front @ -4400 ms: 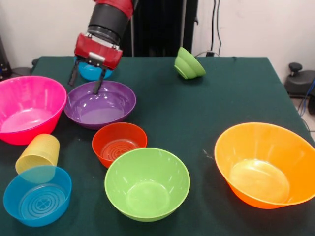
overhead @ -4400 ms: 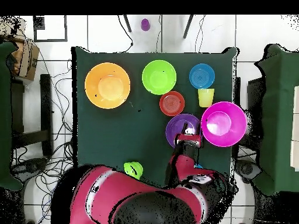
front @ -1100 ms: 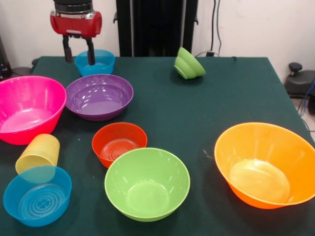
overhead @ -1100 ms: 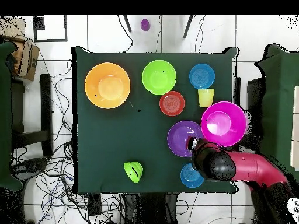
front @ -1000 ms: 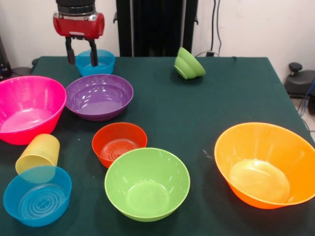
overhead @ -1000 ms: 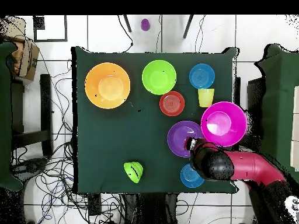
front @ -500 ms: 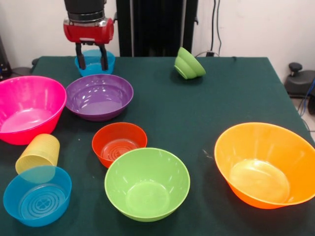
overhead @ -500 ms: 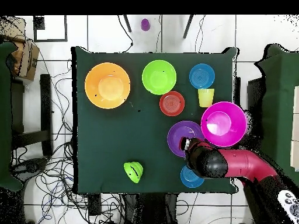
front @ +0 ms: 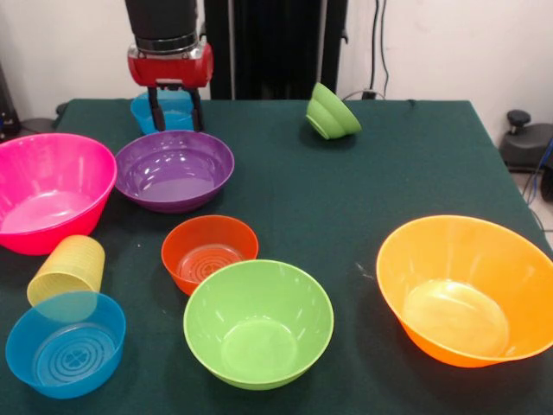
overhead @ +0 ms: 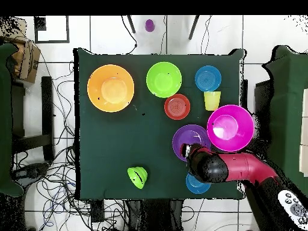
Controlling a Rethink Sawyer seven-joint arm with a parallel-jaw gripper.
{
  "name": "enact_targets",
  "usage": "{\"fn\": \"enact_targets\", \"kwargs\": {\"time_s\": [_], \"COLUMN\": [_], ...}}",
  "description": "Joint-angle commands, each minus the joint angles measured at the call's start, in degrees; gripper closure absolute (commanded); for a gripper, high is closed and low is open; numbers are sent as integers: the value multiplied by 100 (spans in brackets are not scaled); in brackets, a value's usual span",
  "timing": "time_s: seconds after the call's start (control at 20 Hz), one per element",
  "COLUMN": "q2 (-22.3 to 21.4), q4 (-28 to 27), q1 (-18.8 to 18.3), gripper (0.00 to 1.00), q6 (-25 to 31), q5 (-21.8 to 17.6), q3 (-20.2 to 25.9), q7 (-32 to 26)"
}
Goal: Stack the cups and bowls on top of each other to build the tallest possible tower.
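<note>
the arm is at the bench's far left, its red hand pointing down with fingers apart, tips in front of a small blue bowl just behind the purple bowl. no tower stands: the bowls lie singly, the yellow cup on its side touching the near blue bowl.
</note>
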Motion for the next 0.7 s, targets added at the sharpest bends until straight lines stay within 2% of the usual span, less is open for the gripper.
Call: {"fn": "enact_targets", "kwargs": {"time_s": [0.05,0.25,0.7], "q2": [368,543,802], "q4": [-382,-550,-773], "q1": [255,533,837], "gripper": [0,0,0], "q6": [39,-158,-436], "q5": [-530,-724,-912], "q3": [106,-130,-405], "q7": [-568,-244,93]}}
